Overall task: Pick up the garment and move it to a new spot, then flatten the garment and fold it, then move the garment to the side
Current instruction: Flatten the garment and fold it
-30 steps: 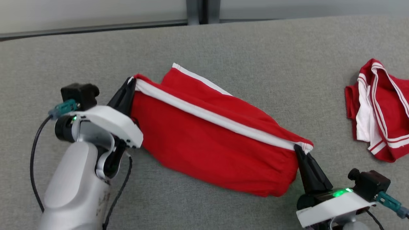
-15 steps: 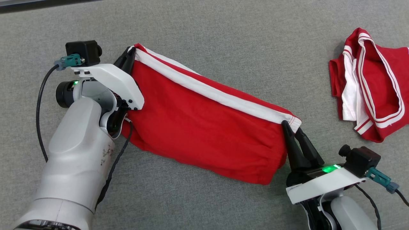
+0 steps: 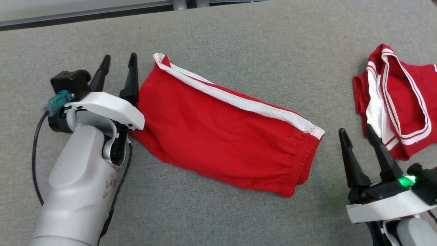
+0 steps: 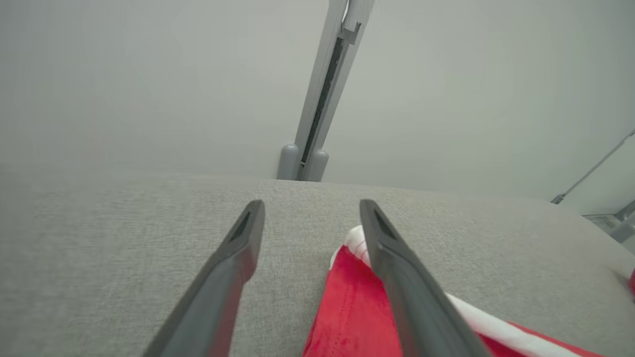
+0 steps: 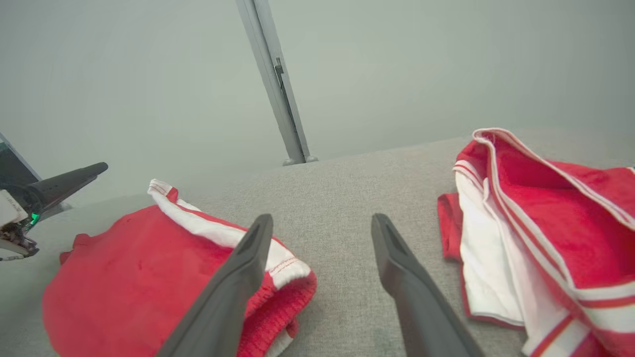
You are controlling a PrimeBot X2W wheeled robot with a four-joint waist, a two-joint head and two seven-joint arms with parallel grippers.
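The garment (image 3: 222, 136) lies flat on the table (image 3: 239, 37) between both hands. The left hand (image 3: 119, 59) is just beside one end and the right hand (image 3: 355, 131) near the other. Both are spread wide and hold nothing.

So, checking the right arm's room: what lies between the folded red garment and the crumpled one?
Bare grey surface, with the open right gripper at the gap's near end; head and right wrist views show it.

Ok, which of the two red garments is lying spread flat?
The centre garment, with one white stripe along its edge; the right-hand garment is crumpled.
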